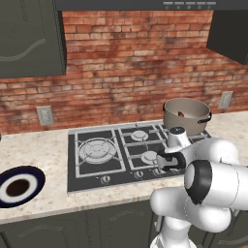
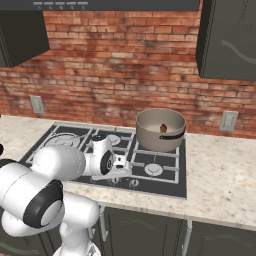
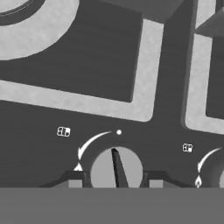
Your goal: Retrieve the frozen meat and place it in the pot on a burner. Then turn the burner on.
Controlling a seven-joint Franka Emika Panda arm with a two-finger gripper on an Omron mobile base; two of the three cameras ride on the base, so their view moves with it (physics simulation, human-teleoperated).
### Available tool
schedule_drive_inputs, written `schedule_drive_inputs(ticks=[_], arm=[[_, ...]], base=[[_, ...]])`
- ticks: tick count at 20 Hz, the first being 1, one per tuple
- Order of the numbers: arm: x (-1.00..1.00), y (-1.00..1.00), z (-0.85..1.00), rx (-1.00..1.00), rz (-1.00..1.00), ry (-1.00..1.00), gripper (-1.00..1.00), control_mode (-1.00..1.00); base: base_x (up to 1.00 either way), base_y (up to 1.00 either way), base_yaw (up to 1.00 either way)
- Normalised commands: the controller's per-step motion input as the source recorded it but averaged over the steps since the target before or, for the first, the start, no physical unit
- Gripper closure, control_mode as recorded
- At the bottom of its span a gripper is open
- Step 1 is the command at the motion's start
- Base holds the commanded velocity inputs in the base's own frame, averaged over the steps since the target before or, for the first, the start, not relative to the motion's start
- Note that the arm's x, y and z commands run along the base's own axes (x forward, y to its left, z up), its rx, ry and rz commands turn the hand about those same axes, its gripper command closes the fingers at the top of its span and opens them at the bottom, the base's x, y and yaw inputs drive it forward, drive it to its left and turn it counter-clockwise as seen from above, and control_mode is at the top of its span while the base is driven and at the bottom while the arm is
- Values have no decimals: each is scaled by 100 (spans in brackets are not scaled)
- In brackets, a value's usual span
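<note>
The pot [image 1: 186, 115] [image 2: 161, 129] stands on the stove's back right burner. Inside it lies the frozen meat [image 1: 181, 114] [image 2: 163, 128], a small reddish-brown chunk. My gripper [image 3: 116, 183] [image 2: 118, 175] [image 1: 160, 169] is down at the stove's front edge, pointing at the control strip. A round grey knob [image 3: 116, 168] sits between the two fingertips [image 3: 74, 183], which rest against its sides. The knob's dark pointer aims just left of the white dot above it. No flame shows on any burner.
A second knob [image 3: 221, 175] is at the right edge of the hand view. The black stove [image 1: 97, 169] has several burners with grey grates. A blue-rimmed plate [image 1: 19, 186] lies on the counter at the left. Dark cabinets hang overhead on both sides.
</note>
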Motion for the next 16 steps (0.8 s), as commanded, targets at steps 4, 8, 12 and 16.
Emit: schedule_drive_inputs(ticks=[4, 8, 12, 16], arm=[[0, 0, -26, -7, 79, -16, 100, -100], [0, 6, -33, -12, 80, -10, 100, -100], [-1, 37, -18, -22, 55, -1, 100, -100], [0, 66, 0, -14, 14, 9, 100, -100]], base=[[0, 0, 0], [0, 0, 0], [0, 0, 0], [0, 0, 0]])
